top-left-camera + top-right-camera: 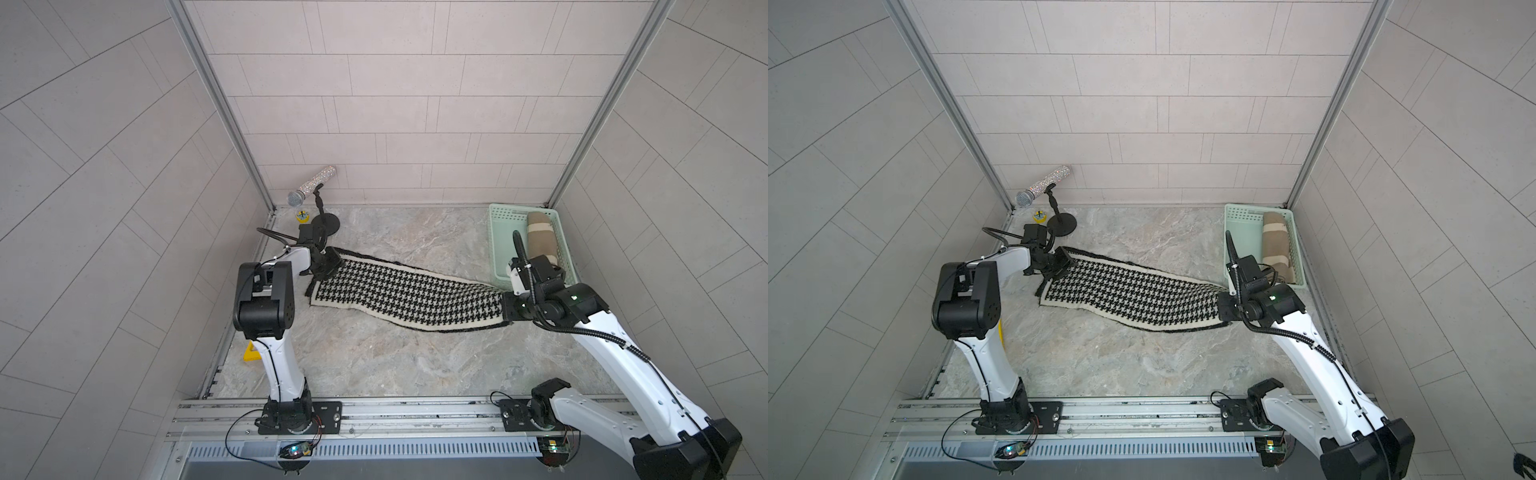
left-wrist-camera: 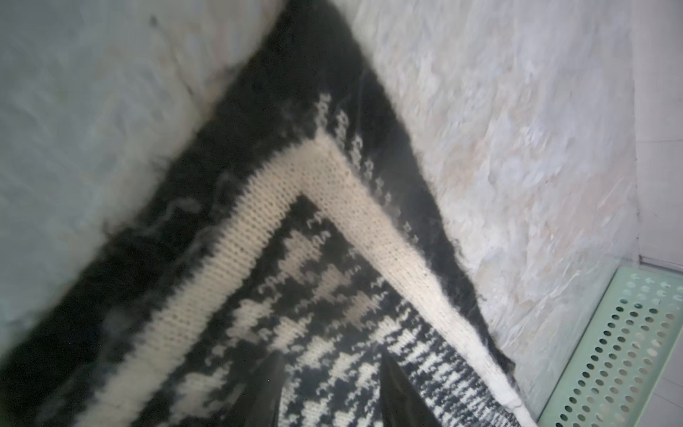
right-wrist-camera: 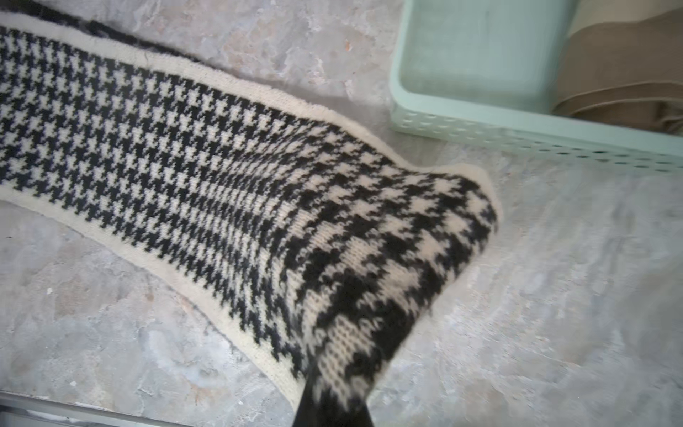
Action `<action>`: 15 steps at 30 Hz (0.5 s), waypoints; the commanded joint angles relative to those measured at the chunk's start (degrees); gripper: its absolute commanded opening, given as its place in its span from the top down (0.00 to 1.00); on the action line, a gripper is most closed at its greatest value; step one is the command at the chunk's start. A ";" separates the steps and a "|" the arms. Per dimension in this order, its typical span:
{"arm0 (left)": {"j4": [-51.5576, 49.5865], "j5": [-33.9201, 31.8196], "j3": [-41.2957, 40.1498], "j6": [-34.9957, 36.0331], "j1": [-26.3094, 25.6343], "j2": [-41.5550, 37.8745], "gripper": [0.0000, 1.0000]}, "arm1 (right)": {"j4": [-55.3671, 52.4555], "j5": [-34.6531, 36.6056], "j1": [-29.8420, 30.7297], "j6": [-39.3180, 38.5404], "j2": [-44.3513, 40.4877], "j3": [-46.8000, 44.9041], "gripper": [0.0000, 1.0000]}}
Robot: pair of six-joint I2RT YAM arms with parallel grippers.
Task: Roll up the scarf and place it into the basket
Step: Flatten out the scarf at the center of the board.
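A black-and-white houndstooth scarf (image 1: 407, 295) (image 1: 1133, 295) lies unrolled across the marble table, running from back left to right. My left gripper (image 1: 330, 266) (image 1: 1061, 266) is over its left corner; in the left wrist view the gripper (image 2: 330, 355) stands open above the scarf (image 2: 258, 229). My right gripper (image 1: 509, 309) (image 1: 1224, 309) is shut on the scarf's right end, and the right wrist view shows the scarf (image 3: 184, 148) bunched and lifted into the gripper (image 3: 332, 403). The mint-green basket (image 1: 498, 241) (image 1: 1241, 232) (image 3: 480, 122) stands at the back right, just beyond the right gripper.
A rolled tan and cream cloth (image 1: 540, 241) (image 1: 1276, 245) lies in the basket's right half. A glittery microphone (image 1: 309, 187) on a black stand is at the back left, by a small yellow item (image 1: 302, 216). A yellow triangle (image 1: 251, 353) lies at the left edge.
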 commanded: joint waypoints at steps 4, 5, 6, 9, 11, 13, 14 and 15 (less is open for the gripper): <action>-5.20 1.92 5.29 2.00 0.51 -5.66 0.33 | 1.37 -1.01 3.60 12.93 -0.98 -10.10 0.87; -5.73 2.22 5.06 2.18 0.48 -6.73 0.30 | 1.71 -0.73 3.56 14.05 -1.95 -11.74 0.78; -6.28 2.87 4.67 2.58 0.29 -8.00 0.29 | 2.31 -0.36 3.61 14.82 -3.21 -13.47 0.69; -7.40 4.24 2.68 4.18 -1.67 -12.07 0.28 | 2.76 5.89 3.52 16.50 -7.07 -15.61 0.49; -10.30 1.87 1.51 6.94 -4.53 -14.37 0.28 | 3.41 9.83 1.38 16.42 -9.66 -15.98 0.42; -11.79 -0.86 -1.29 8.18 -7.39 -16.53 0.30 | 4.67 9.19 -4.82 15.35 -10.69 -15.88 0.37; -11.57 -1.08 -2.66 7.89 -8.19 -17.27 0.31 | 5.76 7.72 -8.07 14.66 -10.93 -15.97 0.35; -10.59 -0.78 -4.87 7.10 -9.05 -18.05 0.33 | 7.47 5.47 -11.83 13.69 -11.07 -16.47 0.34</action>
